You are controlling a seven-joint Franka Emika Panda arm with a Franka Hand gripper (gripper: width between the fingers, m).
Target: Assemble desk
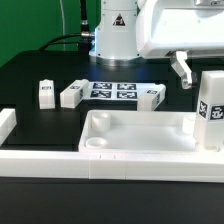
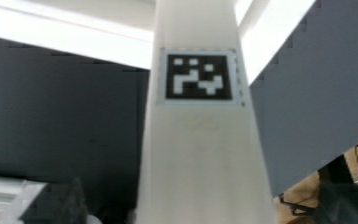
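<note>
The white desk top (image 1: pixel 140 135), a shallow tray with round corner sockets, lies at the front centre. One white square leg (image 1: pixel 211 108) with a tag stands upright at the tray's corner on the exterior view's right. My gripper (image 1: pixel 198 76) comes down on it from above, with one finger (image 1: pixel 183 68) showing beside its top. In the wrist view the leg (image 2: pixel 202 110) runs between my dark fingers (image 2: pixel 60 200), and the gripper (image 2: pixel 202 205) is open around it. Three loose legs (image 1: pixel 45 93) (image 1: pixel 75 93) (image 1: pixel 150 97) lie behind the tray.
The marker board (image 1: pixel 112 90) lies among the loose legs. A long white border rail (image 1: pixel 40 155) runs along the front and turns up at the exterior view's left (image 1: pixel 8 125). The arm's base (image 1: pixel 117 35) stands at the back.
</note>
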